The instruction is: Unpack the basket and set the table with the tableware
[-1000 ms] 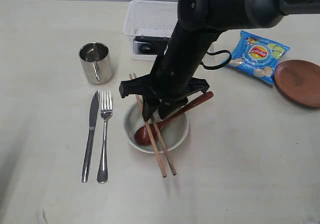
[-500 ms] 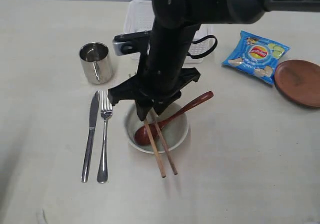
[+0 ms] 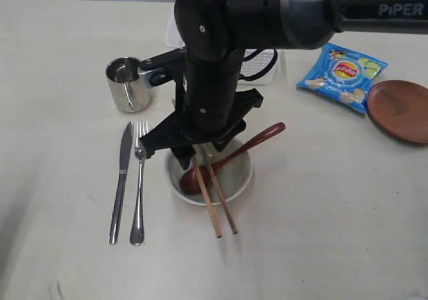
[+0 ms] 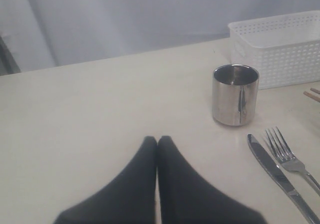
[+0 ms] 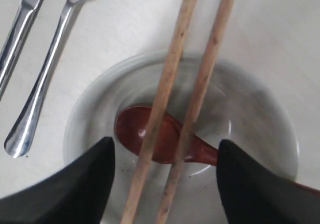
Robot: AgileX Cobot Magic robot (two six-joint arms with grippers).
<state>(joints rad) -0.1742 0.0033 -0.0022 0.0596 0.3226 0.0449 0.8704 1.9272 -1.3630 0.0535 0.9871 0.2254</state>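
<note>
Chopsticks (image 3: 214,196) lie across bowl (image 3: 241,180) at middle of worktop (image 3: 334,233), long axis running far edge to near edge, near tips overhanging the rim. Right fingers (image 5: 85,184) open, straddling the pair just above bowl, gripping nothing; likely lined up to lift them out. Spoon (image 3: 231,156) head in bowl, handle pointing toward far-right corner. Left fingers (image 4: 135,184) closed, empty, parked toward left edge.
</note>
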